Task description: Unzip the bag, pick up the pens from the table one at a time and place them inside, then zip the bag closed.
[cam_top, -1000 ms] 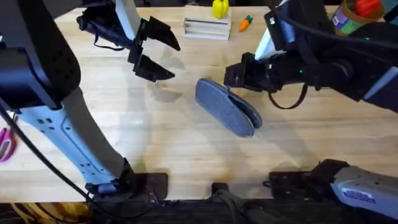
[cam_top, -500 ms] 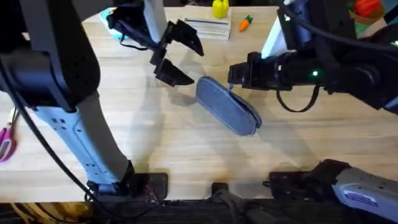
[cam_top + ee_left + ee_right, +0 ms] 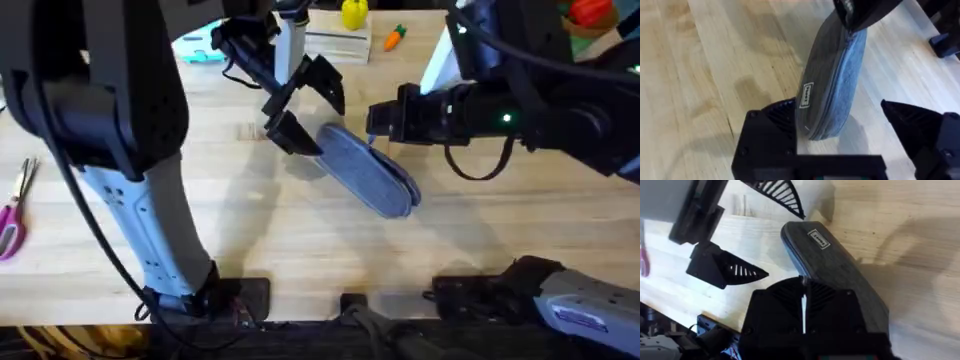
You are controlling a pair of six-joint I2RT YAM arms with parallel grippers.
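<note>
The blue-grey bag (image 3: 368, 172) is held slanted above the middle of the table (image 3: 260, 240), its zipper seam (image 3: 826, 95) running along the top edge. My left gripper (image 3: 307, 108) is open and straddles the bag's far-left end, one finger (image 3: 771, 131) close against the fabric, the other finger (image 3: 920, 131) apart from it. My right gripper (image 3: 376, 122) is shut on the bag's upper edge at the opposite side of that end; it also appears as the right gripper (image 3: 857, 15) pinching the seam. The bag (image 3: 835, 262) runs under the shut fingers. The pens are out of view.
A pale flat block (image 3: 340, 45), a yellow toy (image 3: 353, 13) and an orange carrot toy (image 3: 395, 37) sit at the back. A teal item (image 3: 200, 45) lies back left. Pink-handled scissors (image 3: 12, 215) lie at the left edge. A can (image 3: 560, 28) stands back right.
My left arm has swung right and toward the bag, and its open fingers now flank the bag's end. The right gripper and the bag have stayed put.
</note>
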